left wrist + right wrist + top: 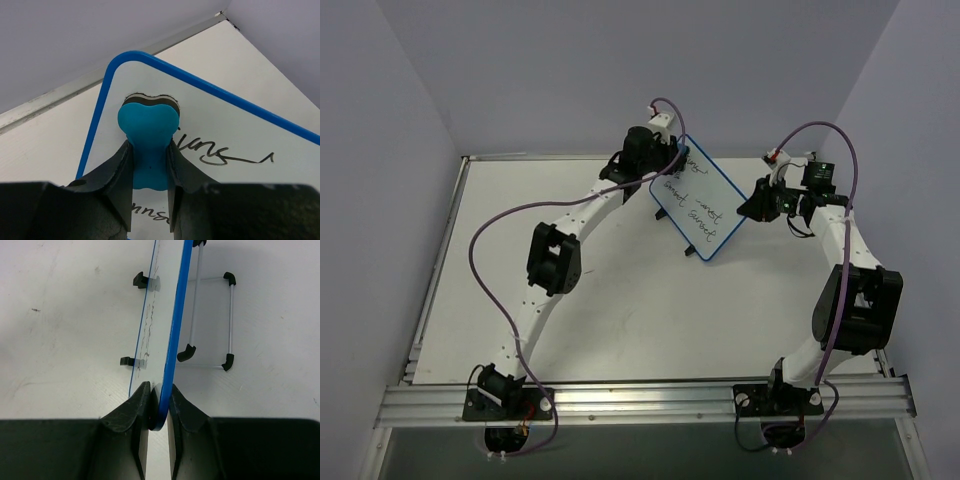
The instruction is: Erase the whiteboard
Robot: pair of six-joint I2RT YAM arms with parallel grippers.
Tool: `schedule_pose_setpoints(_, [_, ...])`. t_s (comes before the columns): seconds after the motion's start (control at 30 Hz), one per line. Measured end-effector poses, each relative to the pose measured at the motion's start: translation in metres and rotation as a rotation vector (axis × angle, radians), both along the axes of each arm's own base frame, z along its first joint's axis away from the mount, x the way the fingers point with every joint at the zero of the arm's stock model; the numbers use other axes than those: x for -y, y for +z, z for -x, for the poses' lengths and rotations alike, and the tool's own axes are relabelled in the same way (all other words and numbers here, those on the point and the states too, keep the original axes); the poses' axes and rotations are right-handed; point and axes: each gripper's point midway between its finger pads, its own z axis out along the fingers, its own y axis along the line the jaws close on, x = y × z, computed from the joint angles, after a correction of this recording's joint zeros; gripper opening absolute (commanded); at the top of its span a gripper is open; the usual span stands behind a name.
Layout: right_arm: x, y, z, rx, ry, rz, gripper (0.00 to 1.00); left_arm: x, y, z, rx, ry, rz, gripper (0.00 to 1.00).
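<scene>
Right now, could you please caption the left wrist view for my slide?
Left gripper holds a teal bone-shaped eraser against the blue-framed whiteboard beside black handwriting.

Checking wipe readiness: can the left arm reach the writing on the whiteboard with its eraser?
Probably yes: the left pincer holds the eraser on the whiteboard beside the writing, nothing between; the right pincer clamps the board's edge.

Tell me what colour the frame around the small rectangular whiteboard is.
Blue. The frame of the small white whiteboard shows best in the left wrist view.
</scene>
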Motion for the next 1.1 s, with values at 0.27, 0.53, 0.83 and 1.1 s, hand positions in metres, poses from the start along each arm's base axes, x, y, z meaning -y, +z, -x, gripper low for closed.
schedule_pose_setpoints(0.27, [0.001,-0.003,0.002,-0.021,-0.015,0.003,0.00,0.029,0.005,0.017,0.036,-0.051,0.002,0.02])
schedule_pose_setpoints(0.53, [0.005,-0.007,0.004,-0.052,-0.040,0.003,0.00,0.060,0.002,0.058,0.055,-0.122,-0.024,0.02])
schedule_pose_setpoints(0.83, [0.006,-0.008,0.004,-0.057,-0.048,0.008,0.00,0.081,0.006,0.089,0.069,-0.178,-0.021,0.02])
schedule_pose_setpoints(1.1, [0.005,-0.008,0.002,-0.050,-0.050,0.005,0.00,0.074,0.009,0.076,0.015,-0.144,-0.017,0.02])
